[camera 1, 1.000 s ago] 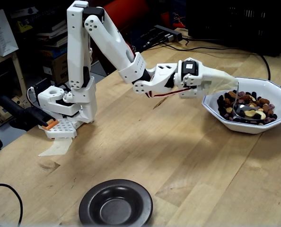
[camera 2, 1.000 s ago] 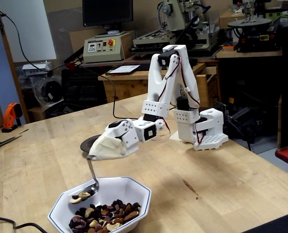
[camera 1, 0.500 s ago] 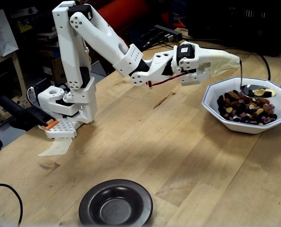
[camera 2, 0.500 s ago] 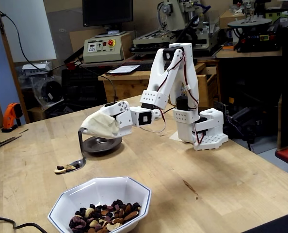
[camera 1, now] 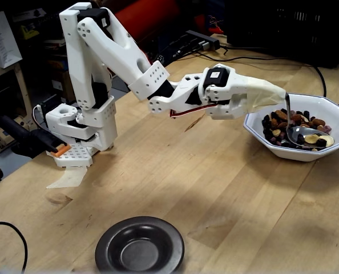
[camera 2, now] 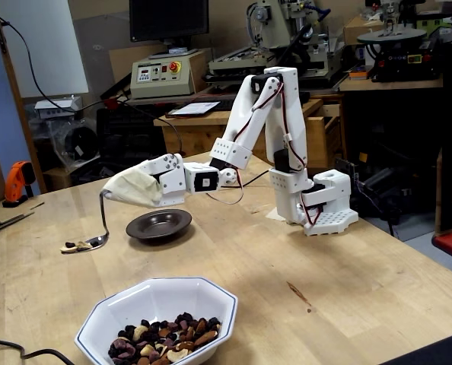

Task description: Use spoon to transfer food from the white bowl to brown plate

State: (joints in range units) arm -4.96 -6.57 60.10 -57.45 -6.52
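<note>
One end effector [camera 2: 108,195], wrapped in cloth, gripped one spoon [camera 2: 97,236] carrying a few pieces of food [camera 2: 75,245]. One white bowl [camera 2: 203,300] sat near the tabletop's [camera 2: 325,289] front edge, one brown plate [camera 2: 159,225] behind it.

one shiny silver metal spoon [camera 1: 307,135], one wide white octagonal ceramic bowl [camera 2: 159,297], one small round dark brown plate [camera 1: 140,245], one white robot arm [camera 2: 268,129]. many mixed food pieces [camera 2: 161,339], uncountable.

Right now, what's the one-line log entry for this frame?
phase: carry | spoon: holds food, clear of bowl | plate: empty | gripper: wrapped, jaws hidden
</note>
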